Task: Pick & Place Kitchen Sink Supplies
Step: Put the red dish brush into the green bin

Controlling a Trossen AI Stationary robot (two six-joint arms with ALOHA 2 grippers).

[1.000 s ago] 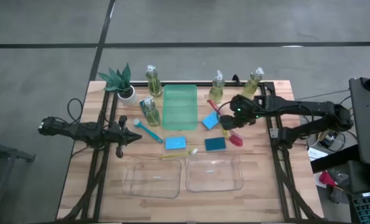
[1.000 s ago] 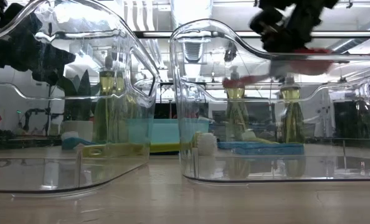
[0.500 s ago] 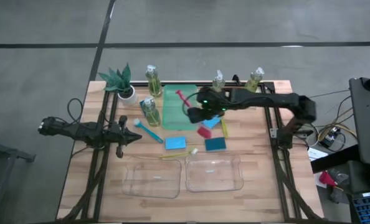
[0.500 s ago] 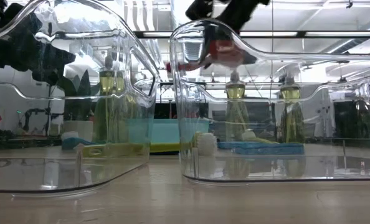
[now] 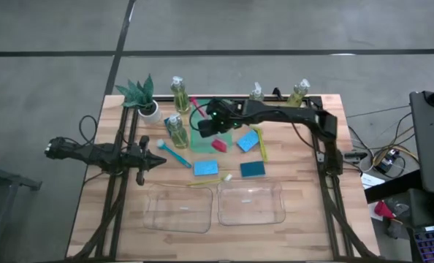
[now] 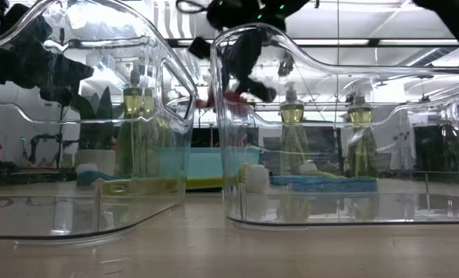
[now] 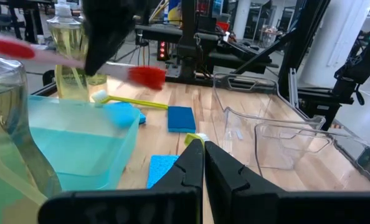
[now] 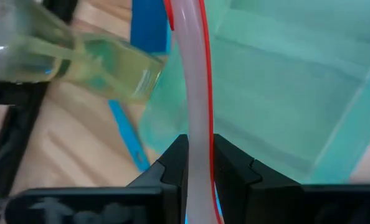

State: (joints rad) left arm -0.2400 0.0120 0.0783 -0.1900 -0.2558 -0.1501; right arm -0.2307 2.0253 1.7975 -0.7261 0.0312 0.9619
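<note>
One second separates the earliest view from this one, and in that time I have swung my right gripper (image 5: pixel 215 126) from the right side of the surface (image 5: pixel 93 212) across to the green tray (image 5: pixel 202 142). It is clenched on the red brush (image 8: pixel 194 106), whose pale, red-edged handle runs straight out between the fingers in the right wrist view. From above, the handle tip points toward the back of the surface and the red bristle head (image 5: pixel 220 145) hangs over the tray's front part. The brush is airborne, not yet set down.

I judge the transfer nearly complete: what remains is lowering and releasing into the tray, taking care of the bottle (image 5: pixel 176 130) standing just beside the tray's left edge.

Two blue sponges (image 5: pixel 206 168) and the yellow brush (image 5: pixel 206 181) lie on the wood between the tray and the two clear bins (image 5: pixel 250 203). The blue brush (image 5: pixel 172 153) lies near my left gripper (image 5: pixel 157 156), which waits at the left, fingers pressed together on nothing.
</note>
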